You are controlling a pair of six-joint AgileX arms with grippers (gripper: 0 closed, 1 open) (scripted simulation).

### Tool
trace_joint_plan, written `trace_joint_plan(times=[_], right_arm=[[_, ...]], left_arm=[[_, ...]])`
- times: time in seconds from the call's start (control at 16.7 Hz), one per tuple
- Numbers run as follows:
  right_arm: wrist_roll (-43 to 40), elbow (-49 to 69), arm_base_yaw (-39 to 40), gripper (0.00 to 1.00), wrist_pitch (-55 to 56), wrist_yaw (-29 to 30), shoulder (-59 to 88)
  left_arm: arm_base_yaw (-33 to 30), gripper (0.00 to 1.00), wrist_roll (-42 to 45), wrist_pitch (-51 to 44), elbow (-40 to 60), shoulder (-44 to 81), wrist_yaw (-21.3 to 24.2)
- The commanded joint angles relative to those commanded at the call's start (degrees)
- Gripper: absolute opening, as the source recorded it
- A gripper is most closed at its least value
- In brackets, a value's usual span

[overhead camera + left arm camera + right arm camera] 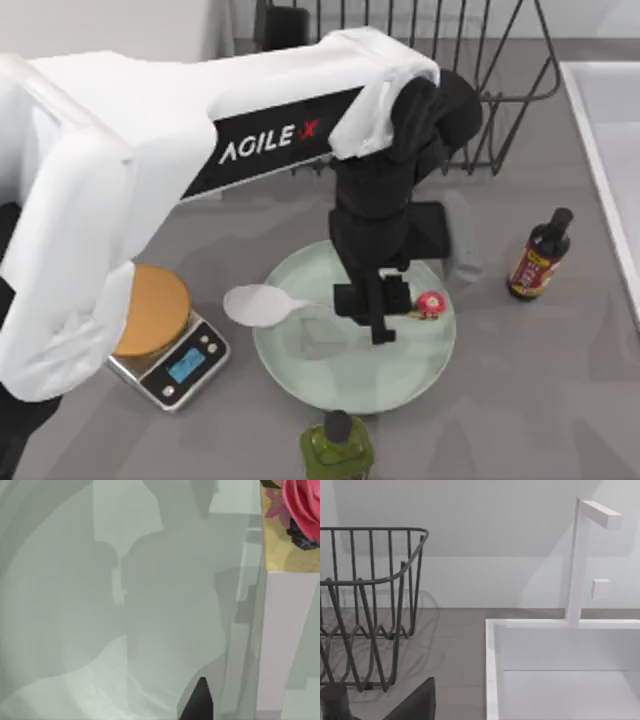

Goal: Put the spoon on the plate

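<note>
While poised over the plate (pixel 300 352), left gripper (pixel 381 318) clamped on the spoon (pixel 262 305).
Bowl jutting past the plate's left rim, charm end over the right half; hemmed by scale (pixel 170 358) left, green bottle (pixel 337 452) below, sauce bottle (pixel 539 256) right, rack (pixel 480 90) behind; open tabletop lower right.
</note>
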Motion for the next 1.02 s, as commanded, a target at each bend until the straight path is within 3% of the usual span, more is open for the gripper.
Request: trace_joint_plan(times=[0.6, 1.02], right_arm=[[0.00, 0.00, 0.00, 1.00, 0.00, 0.00, 0.00], [0.00, 0.00, 0.00, 1.00, 0.00, 0.00, 0.00]], left_arm=[[-1.30, 0.00, 0.11, 0.69, -1.55, 0.60, 5.79], [0.12, 0.00, 0.28, 5.41, -4.38, -1.70, 2.06]])
